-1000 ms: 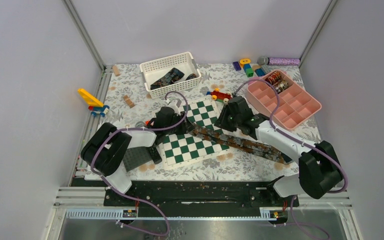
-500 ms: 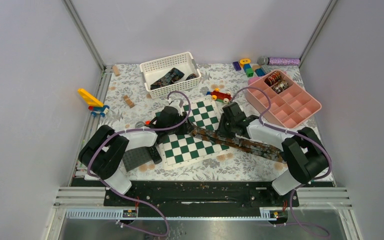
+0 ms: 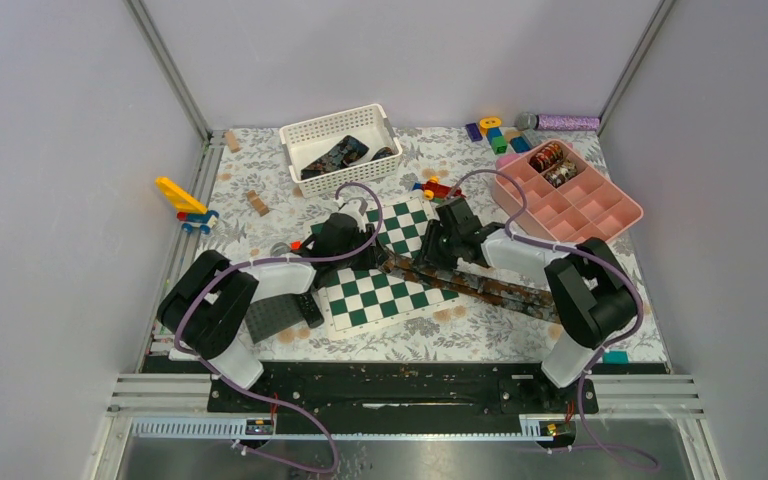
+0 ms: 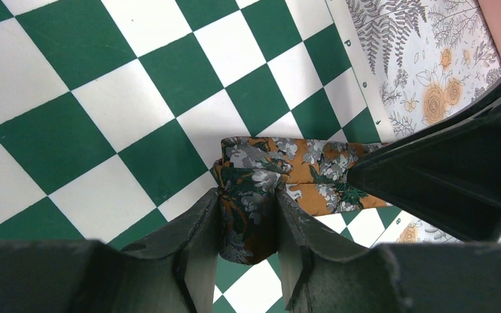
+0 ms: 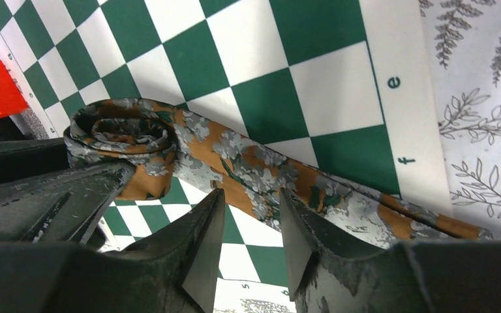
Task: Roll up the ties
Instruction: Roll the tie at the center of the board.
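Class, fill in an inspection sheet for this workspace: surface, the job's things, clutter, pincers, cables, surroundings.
Surface: floral cloth with a green-and-white chessboard mat on it.
Job's things: brown tie lying across the mat, one end rolled; dark ties in the white basket; coils in the pink tray.
Clutter: toy car, blocks, yellow toy.
Pincers: left pincer shut on the rolled end; right pincer open over the flat strip.
Cables: purple cables loop up beside the pincers.
Surroundings: grey walls, metal frame.
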Available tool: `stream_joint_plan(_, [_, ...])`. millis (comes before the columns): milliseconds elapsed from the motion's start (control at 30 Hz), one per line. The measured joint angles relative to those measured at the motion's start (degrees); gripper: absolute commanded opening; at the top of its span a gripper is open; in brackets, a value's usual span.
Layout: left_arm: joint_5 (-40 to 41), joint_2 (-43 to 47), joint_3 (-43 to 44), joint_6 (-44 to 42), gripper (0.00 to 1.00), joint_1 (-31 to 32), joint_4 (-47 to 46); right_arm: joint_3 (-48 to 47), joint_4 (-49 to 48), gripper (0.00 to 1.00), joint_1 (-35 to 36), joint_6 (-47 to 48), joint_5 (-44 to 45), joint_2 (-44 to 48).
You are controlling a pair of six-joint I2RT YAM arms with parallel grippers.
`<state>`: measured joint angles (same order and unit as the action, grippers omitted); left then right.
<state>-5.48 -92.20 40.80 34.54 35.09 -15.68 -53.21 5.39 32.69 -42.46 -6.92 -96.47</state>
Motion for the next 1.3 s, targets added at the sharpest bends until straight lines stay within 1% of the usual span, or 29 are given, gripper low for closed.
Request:
stream_joint_plan(133, [0.09, 0.02, 0.02, 0.0, 0.34, 0.07, 0.0, -1.81, 0.24, 0.54, 0.42, 0.0, -0.11, -1.57])
stream_joint_plan(333, [0.11, 0.0, 0.02, 0.02, 0.34, 0.11, 0.0, -5.27, 2.29, 0.54, 1.44, 0.48, 0.35, -5.25])
stream_joint_plan(533, [0.15, 0.0, 0.0, 0.02, 0.33, 0.17, -0.04, -7.72, 5.42, 0.45, 2.27, 1.29, 1.84, -7.04])
stream_joint_plan(833, [0.2, 0.0, 0.0, 0.46, 0.33, 0.26, -0.24, -8.79, 8.04, 0.22, 2.62, 2.4, 4.13, -7.8])
stream_joint_plan(1167, [0.85, 0.0, 0.02, 1.09, 0.33, 0.37, -0.24, -8.79, 8.74, 0.03, 3.15, 3.13, 4.79, -7.8])
stream_joint_plan(1233, [1.05, 0.0, 0.0, 1.33, 0.33, 0.39, -0.24, -8.79, 8.76, 0.0, 3.28, 3.23, 4.81, -7.78])
stream_joint_plan(1300, [1.22, 0.0, 0.0, 1.51, 0.33, 0.42, -0.24, -8.79, 8.76, 0.0, 3.39, 3.3, 4.85, -7.78])
